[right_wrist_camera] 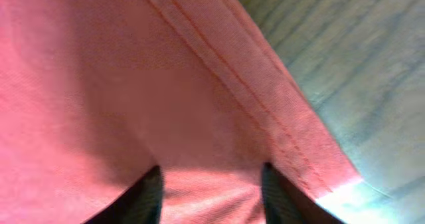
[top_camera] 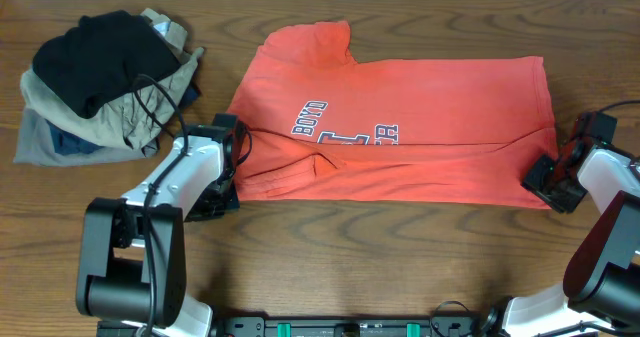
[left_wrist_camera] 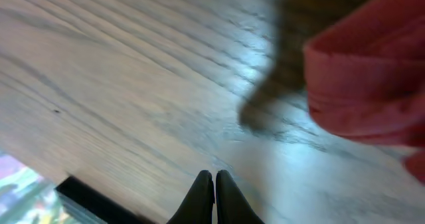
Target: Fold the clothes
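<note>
1. The T-shirt (top_camera: 400, 117) lies spread on the tabletop (top_camera: 400, 267), from the centre out to 3 o'clock in the overhead view. It is clear of the pile of other clothes (top_camera: 90, 87) at 10 o'clock.
2. The right fingers (right_wrist_camera: 147, 196) stand moderately apart over the double-stitched hem corner at 4 o'clock. Cloth lies across the gap and is not visibly pinched. If they close too shallowly here, they would likely catch only the top layer, and the layer beneath would trail and spoil the fold.
3. The left fingers (left_wrist_camera: 202, 197) are pressed together and hold nothing. They sit over bare wood just beside the shirt's 9 o'clock edge. Pushed forward in this state, they would plough the fabric and deepen the wrinkle (top_camera: 322, 163) below the lettering (top_camera: 310, 117).
4. If only one end is gripped, a lift would probably drag the shirt askew.
5. The long axis runs from 9 to 3 o'clock, with the hem at 3. A sleeve (top_camera: 320, 39) juts toward 12 near the other end, so the neck end probably points to 9. The lettering reads sideways.
</note>
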You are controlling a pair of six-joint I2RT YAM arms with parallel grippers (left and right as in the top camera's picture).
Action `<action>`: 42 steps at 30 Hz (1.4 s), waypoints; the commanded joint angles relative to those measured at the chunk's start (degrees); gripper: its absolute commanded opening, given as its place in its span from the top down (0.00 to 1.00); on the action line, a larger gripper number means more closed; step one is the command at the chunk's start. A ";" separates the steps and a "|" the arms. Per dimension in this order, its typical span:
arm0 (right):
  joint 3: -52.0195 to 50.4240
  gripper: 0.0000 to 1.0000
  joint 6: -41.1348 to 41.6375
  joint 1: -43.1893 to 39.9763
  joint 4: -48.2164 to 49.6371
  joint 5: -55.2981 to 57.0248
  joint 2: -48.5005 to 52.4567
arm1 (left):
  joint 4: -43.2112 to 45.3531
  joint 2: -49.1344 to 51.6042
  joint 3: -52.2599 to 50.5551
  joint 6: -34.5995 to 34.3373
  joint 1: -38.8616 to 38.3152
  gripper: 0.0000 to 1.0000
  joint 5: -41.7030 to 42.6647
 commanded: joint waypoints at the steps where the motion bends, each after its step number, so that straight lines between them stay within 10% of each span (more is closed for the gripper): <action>1: -1.90 0.50 0.31 -0.48 -0.28 2.54 1.62 | 1.55 -3.89 0.46 1.16 0.20 0.94 3.85; 10: -1.90 0.48 0.04 -0.48 1.55 0.76 1.62 | 13.46 -14.25 1.77 6.29 0.20 0.94 19.08; 42: -2.03 0.47 -6.21 -0.48 2.60 0.37 1.62 | 21.42 2.91 -2.64 9.92 0.20 0.93 21.07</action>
